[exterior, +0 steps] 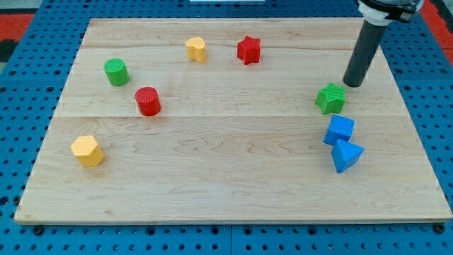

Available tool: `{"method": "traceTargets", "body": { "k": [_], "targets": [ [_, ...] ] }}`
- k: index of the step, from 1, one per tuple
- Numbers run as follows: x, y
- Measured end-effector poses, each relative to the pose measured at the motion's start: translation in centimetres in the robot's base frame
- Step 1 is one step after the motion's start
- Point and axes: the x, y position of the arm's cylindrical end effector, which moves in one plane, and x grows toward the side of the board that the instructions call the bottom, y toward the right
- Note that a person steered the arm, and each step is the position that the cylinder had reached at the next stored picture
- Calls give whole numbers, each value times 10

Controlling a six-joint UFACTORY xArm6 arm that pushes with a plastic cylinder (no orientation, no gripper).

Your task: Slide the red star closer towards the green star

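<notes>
The red star (248,50) lies near the view's top, a little right of centre. The green star (330,98) lies at the view's right, well below and to the right of the red star. My tip (352,84) rests on the board just up and right of the green star, close to it but apart from it, and far right of the red star.
A yellow block (196,49) lies left of the red star. A green cylinder (116,71) and a red cylinder (148,101) are at the left. A yellow hexagonal block (88,151) is at lower left. A blue cube (340,129) and a blue triangular block (346,155) lie below the green star.
</notes>
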Motion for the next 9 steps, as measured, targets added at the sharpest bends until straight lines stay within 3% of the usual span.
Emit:
{"method": "traceTargets", "body": {
  "k": [1,2,4,5,6,9],
  "targets": [
    [12,17],
    [-11,3],
    [-158,-73],
    [-158,-189],
    [-100,-217],
    [-45,-102]
  ]
}}
